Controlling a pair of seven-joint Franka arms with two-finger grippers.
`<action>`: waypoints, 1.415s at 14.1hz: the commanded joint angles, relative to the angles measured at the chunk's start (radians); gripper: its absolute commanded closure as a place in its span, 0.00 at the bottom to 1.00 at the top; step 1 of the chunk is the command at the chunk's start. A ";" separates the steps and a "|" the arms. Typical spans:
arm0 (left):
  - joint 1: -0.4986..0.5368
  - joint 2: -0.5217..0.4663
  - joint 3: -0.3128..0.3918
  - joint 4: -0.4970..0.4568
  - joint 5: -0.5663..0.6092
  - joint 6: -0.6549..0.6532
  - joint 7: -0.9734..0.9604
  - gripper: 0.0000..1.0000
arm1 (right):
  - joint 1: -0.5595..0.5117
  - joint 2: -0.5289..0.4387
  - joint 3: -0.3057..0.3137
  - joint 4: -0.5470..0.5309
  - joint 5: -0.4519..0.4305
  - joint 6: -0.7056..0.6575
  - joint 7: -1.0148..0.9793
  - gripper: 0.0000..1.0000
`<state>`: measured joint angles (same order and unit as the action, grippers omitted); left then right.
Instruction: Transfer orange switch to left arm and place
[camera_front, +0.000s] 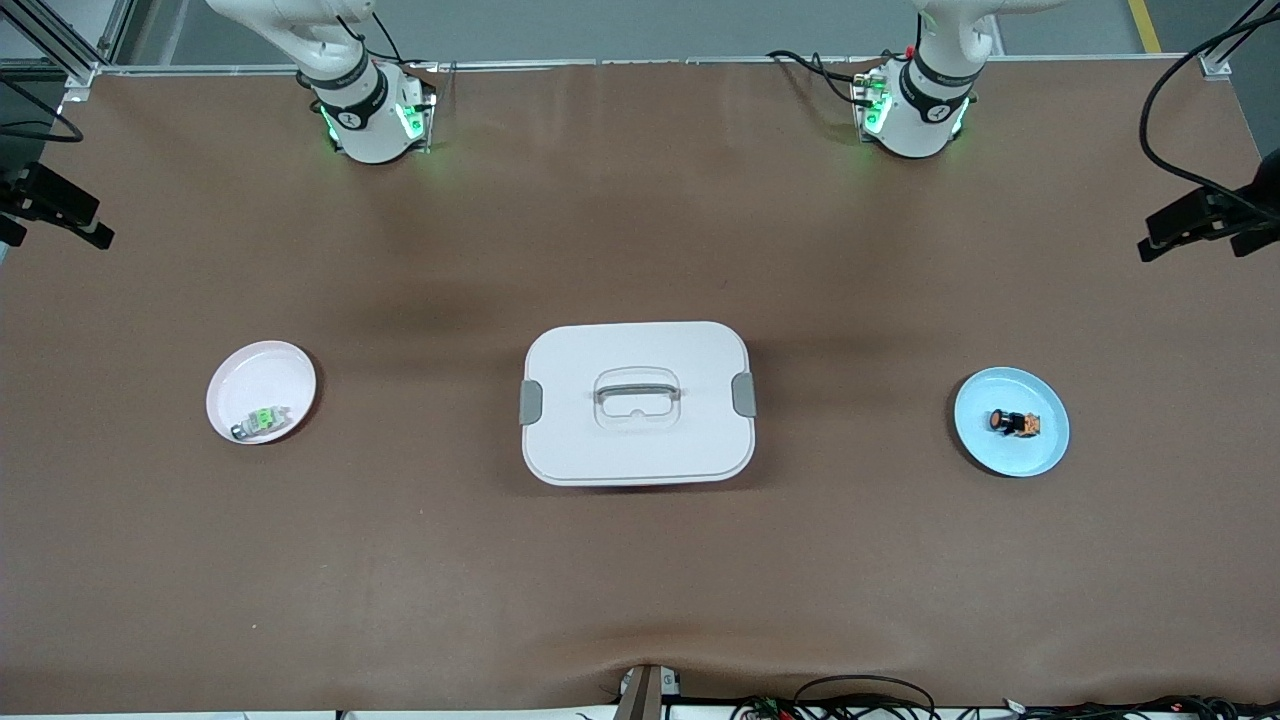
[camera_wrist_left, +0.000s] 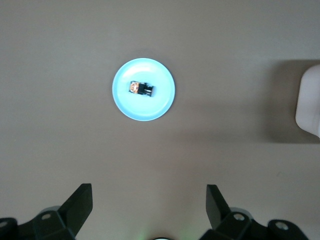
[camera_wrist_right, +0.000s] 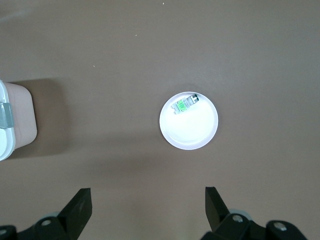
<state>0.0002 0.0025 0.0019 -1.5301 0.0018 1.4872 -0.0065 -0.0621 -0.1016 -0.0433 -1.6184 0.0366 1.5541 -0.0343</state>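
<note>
Left end effector (camera_wrist_left: 147, 210) hangs high over the desk (camera_front: 640, 580), fingers spread wide, empty; blue plate (camera_wrist_left: 144, 89) at 12 o'clock in its wrist view. Right end effector (camera_wrist_right: 147, 210) likewise wide open, empty, high above the pink plate (camera_wrist_right: 189, 120). Right arm waits; left arm is moving.

Orange switch (camera_front: 1015, 423): small black body, round orange face, lying on the glossy blue plate toward the left arm's end. Green switch (camera_front: 262, 420) on the pink plate. Box (camera_front: 637, 402): white rounded plastic, grey latches, mid-desk between the plates. Desk surface matte brown, slightly rippled along the edge nearest the front camera.

Box (camera_wrist_left: 309, 102) cut off by both wrist views' edges.
</note>
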 joint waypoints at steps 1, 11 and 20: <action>-0.026 -0.013 0.004 -0.021 -0.013 0.005 0.010 0.00 | -0.021 0.006 0.017 0.018 -0.012 -0.011 -0.004 0.00; -0.016 -0.032 -0.080 -0.025 -0.011 -0.039 0.010 0.00 | -0.021 0.006 0.017 0.018 -0.012 -0.011 -0.006 0.00; -0.011 -0.021 -0.071 -0.007 -0.006 -0.036 0.010 0.00 | -0.021 0.008 0.017 0.018 -0.012 -0.011 -0.006 0.00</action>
<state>-0.0180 -0.0108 -0.0700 -1.5405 0.0016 1.4574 -0.0065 -0.0621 -0.1013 -0.0432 -1.6183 0.0366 1.5541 -0.0343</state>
